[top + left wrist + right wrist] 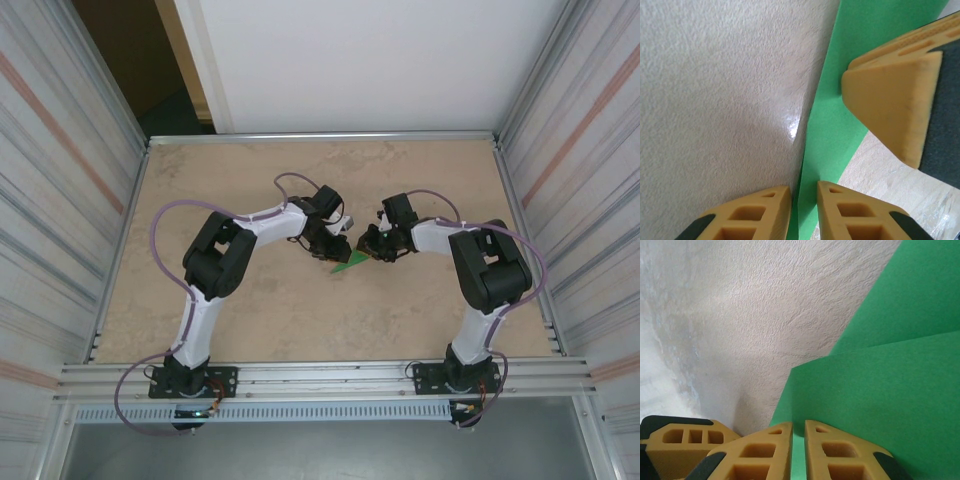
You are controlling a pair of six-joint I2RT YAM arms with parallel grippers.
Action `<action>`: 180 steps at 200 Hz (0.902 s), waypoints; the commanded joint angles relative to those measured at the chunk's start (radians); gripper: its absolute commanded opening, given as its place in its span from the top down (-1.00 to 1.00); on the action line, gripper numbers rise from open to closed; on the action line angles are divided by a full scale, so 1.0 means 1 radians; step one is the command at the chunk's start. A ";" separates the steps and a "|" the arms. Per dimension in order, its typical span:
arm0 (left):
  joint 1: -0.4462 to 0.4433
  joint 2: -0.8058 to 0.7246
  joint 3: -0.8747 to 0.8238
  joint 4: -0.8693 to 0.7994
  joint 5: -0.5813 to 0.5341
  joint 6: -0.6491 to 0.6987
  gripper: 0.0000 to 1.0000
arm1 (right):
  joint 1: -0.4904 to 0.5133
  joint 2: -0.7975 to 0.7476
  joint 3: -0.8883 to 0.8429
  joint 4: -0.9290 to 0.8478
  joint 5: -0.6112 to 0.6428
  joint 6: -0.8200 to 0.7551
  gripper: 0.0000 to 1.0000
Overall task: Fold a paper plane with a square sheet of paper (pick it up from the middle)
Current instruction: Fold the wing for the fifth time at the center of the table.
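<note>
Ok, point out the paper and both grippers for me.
paper (880, 390), right wrist view, middle of the nearer layer.
left gripper (802, 195), left wrist view, midway between its fingertips.
right gripper (798, 432), right wrist view, midway between its fingertips.

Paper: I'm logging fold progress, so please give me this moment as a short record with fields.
paper: green, mid-table between the two arms, a small pointed shape from above
layers: one flap overlaps another in the right wrist view
left fingers: closed on an edge of the paper
right fingers: closed on the paper, close beside the left ones
plane: not yet a finished dart
surface: beige table
</note>
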 commanded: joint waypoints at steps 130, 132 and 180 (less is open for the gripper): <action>-0.001 0.120 -0.016 -0.067 -0.043 0.014 0.45 | -0.024 -0.120 -0.045 0.045 -0.052 -0.067 0.49; -0.001 0.120 -0.016 -0.069 -0.045 0.015 0.45 | -0.024 -0.121 -0.041 0.039 -0.048 -0.066 0.49; -0.008 0.126 -0.012 -0.074 -0.047 0.014 0.42 | -0.001 -0.208 0.009 -0.174 0.188 -0.014 0.12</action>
